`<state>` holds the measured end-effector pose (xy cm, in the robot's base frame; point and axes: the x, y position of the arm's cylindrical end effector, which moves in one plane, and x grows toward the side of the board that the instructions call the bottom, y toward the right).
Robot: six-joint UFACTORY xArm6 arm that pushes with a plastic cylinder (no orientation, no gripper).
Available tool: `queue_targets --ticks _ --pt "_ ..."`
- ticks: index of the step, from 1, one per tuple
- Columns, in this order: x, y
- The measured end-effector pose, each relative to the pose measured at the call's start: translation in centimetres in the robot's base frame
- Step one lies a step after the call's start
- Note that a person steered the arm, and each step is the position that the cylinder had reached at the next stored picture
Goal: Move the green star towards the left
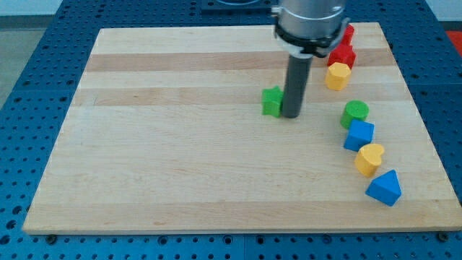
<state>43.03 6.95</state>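
Green star [272,101]: it sits on the wooden board [180,159], a little toward the view's right of centre and in the upper half, nearer the top edge than the bottom. My tip [291,115] stands just beside it on the view's right, touching or almost touching; I cannot tell which. The rod carries no fingers, so there is nothing clenched or released: it only presses against a block's side.

Right edge, top to bottom: red blocks [344,49] near the top right corner, partly hidden behind the arm's housing, shape unclear; a yellow hexagon [337,75] just below them; a green cylinder [354,113] farther down; a blue cube [359,135] touching or nearly touching the cylinder from below; a yellow heart [369,159] just beside the cube; a blue triangle [384,188] toward the bottom right corner.

All of these lie well apart from the star, with my rod between it and them.
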Motion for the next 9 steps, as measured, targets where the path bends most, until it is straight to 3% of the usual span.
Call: queue_targets --ticks 2,7,9 --pt "-0.1 -3.4" --pt "-9.7 -3.5" --pt "-10.4 -8.0"
